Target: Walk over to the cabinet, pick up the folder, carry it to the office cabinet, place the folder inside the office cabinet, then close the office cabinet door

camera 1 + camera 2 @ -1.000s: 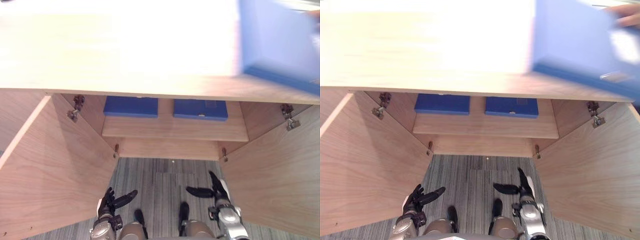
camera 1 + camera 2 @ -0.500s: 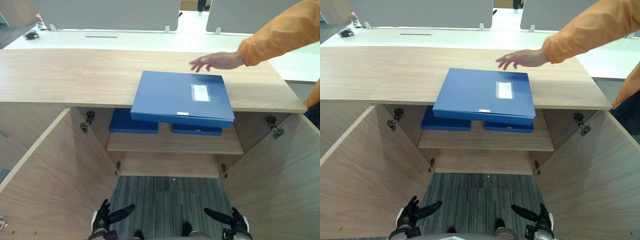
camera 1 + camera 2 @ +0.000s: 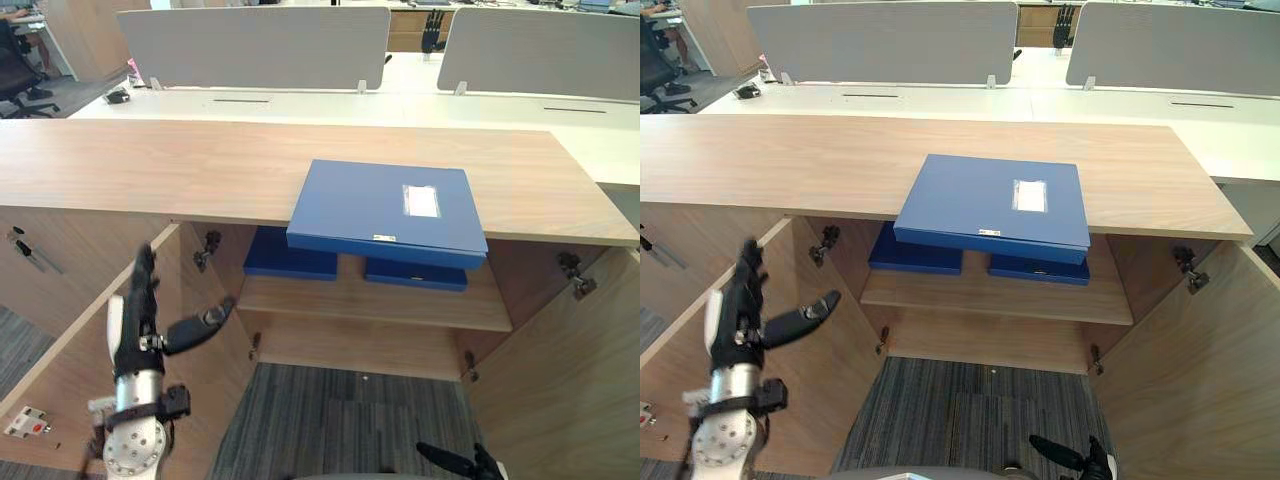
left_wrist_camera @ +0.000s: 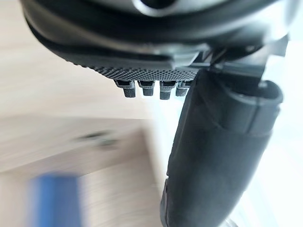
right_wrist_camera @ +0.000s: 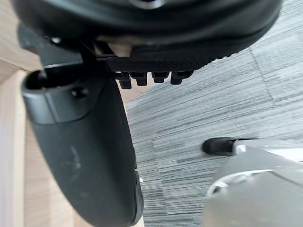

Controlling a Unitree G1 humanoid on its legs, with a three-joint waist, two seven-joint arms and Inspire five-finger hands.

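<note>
Blue flat box folder (image 3: 385, 205): lies on the light wooden counter (image 3: 150, 165), its near edge overhanging.
Left hand (image 3: 732, 325): raised at left, fingers spread wide, empty.
Right hand (image 3: 1075, 458): low, near right, fingers straight, empty.

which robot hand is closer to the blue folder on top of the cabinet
Left. The left robot hand is up beside the open left cabinet door, below and left of the blue folder. The right robot hand hangs low near the carpet, far beneath it.
</note>
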